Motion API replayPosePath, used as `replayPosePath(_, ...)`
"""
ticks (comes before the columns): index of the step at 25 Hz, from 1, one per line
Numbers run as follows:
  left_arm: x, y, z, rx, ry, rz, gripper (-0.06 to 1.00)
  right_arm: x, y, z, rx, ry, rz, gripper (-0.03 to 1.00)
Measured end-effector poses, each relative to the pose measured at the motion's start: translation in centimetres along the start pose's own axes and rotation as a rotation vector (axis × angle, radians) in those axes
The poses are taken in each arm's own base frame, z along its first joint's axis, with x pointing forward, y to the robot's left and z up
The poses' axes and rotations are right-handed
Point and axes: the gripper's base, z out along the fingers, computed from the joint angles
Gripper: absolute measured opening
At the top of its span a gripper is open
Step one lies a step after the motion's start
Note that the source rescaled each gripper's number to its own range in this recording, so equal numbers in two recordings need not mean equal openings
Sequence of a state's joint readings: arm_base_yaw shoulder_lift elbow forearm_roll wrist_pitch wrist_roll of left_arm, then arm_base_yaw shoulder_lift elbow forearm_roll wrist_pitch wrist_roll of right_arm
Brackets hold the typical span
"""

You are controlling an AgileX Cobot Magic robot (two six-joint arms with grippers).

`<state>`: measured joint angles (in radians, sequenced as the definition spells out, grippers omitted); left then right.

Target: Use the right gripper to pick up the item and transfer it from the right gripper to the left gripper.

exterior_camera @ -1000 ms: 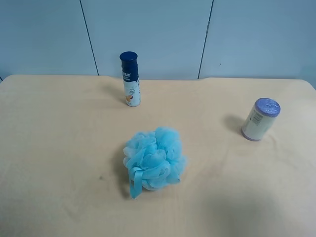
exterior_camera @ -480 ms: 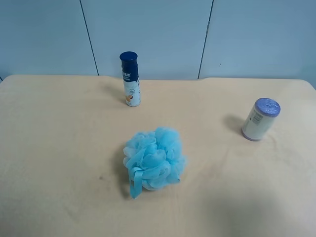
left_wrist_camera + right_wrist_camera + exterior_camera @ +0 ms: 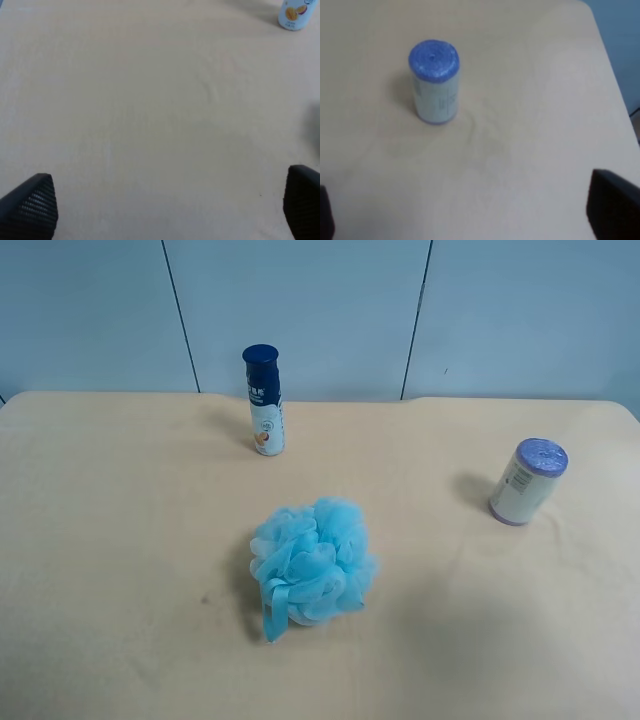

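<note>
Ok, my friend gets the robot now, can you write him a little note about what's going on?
Right gripper: fingers open, empty, with the item ahead of it, not touched.
Left gripper: fingers open, empty, over the table.
The item stands upright at the exterior high view's right, apart from the bath sponge and the tall bottle.
Done: nothing yet.
Left: grasp the item with the right gripper, lift it, then pass it to the left gripper.
</note>
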<state>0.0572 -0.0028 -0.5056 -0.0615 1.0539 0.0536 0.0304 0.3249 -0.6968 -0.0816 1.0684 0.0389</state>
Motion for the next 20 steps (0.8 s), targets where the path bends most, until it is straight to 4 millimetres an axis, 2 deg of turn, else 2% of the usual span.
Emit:
replayPosePath(3, 0.0, 0.0, 0.0, 0.000, 0.000, 0.000, 0.74, -2.9, 0.1, 2.0, 0.002, 0.100, -0.003, 1.00)
replayPosePath(6, 0.0, 0.0, 0.0, 0.000, 0.000, 0.000, 0.74, -5.4, 0.3, 4.8, 0.004, 0.201, 0.006, 1.00)
replayPosePath(10, 0.0, 0.0, 0.0, 0.000, 0.000, 0.000, 0.74, -7.9, 0.7, 9.9, 0.001, 0.299, -0.004, 1.00)
replayPosePath(13, 0.0, 0.0, 0.0, 0.000, 0.000, 0.000, 0.74, -8.3, 1.0, 13.9, -0.002, 0.393, -0.012, 1.00)
replayPosePath(16, 0.0, 0.0, 0.0, 0.000, 0.000, 0.000, 0.74, -7.9, 1.3, 17.0, -0.002, 0.486, -0.018, 1.00)
replayPosePath(20, 0.0, 0.0, 0.0, 0.000, 0.000, 0.000, 0.74, -7.5, 1.5, 19.5, -0.010, 0.562, -0.013, 1.00)
